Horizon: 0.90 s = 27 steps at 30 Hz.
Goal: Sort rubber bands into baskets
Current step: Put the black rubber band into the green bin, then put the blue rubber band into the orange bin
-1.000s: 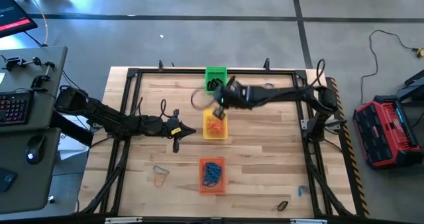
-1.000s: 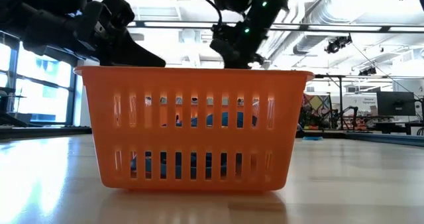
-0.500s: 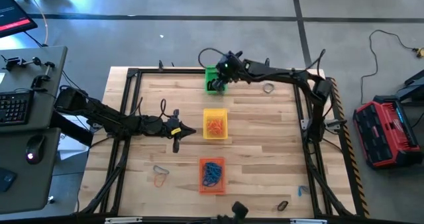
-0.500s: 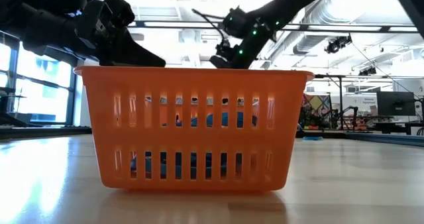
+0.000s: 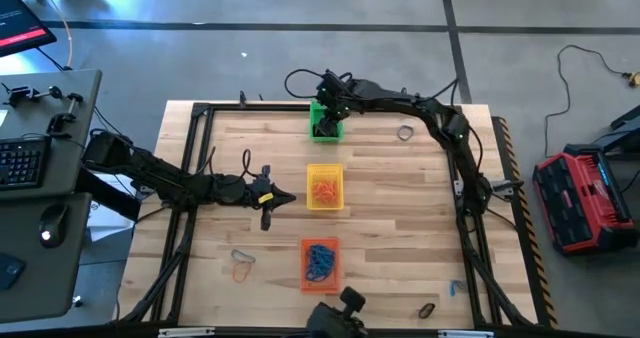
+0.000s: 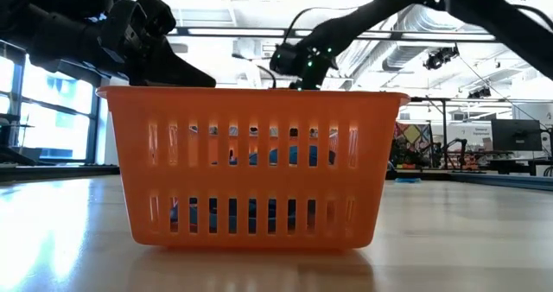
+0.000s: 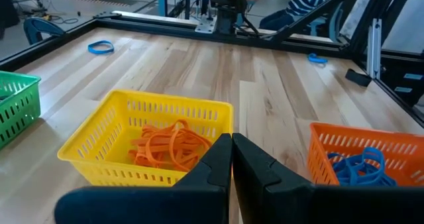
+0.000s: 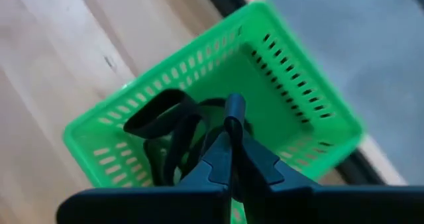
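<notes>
Your right gripper (image 8: 232,134), pinched on 1 black rubber band (image 8: 228,111), hung directly above the green basket (image 8: 311,98).

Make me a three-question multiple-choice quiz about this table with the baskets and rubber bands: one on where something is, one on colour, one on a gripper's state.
1. Over which basket is the right gripper?
A. the green one
B. the yellow one
C. the orange one

2. What colour are the bands in the orange basket?
A. black
B. blue
C. orange

3. How does the left gripper stand?
A. wide open over the table
B. shut on a blue band
C. shut, holding nothing

Answers:
1. A: the right gripper is above the green basket, a black band pinched between its fingers.
2. B: the orange basket holds blue bands, while the yellow basket holds orange bands.
3. C: the left gripper has its fingers pressed together with nothing between them, near the yellow basket.
</notes>
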Each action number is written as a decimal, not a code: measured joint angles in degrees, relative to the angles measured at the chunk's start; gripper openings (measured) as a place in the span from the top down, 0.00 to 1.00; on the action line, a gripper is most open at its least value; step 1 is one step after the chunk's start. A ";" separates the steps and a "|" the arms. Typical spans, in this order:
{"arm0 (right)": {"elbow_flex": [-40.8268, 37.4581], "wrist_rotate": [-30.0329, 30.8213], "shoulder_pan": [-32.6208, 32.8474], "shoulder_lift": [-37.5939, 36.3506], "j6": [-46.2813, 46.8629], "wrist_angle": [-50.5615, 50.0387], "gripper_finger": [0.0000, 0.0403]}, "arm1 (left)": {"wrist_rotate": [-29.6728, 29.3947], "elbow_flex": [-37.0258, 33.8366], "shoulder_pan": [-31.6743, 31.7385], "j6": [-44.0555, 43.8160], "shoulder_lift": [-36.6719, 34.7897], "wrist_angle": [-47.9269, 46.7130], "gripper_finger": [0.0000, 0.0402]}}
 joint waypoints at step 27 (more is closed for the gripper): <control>1.47 -4.77 -0.98 -4.55 -6.75 -11.69 0.96 | 0.00 0.00 0.00 -0.08 0.00 -0.22 0.99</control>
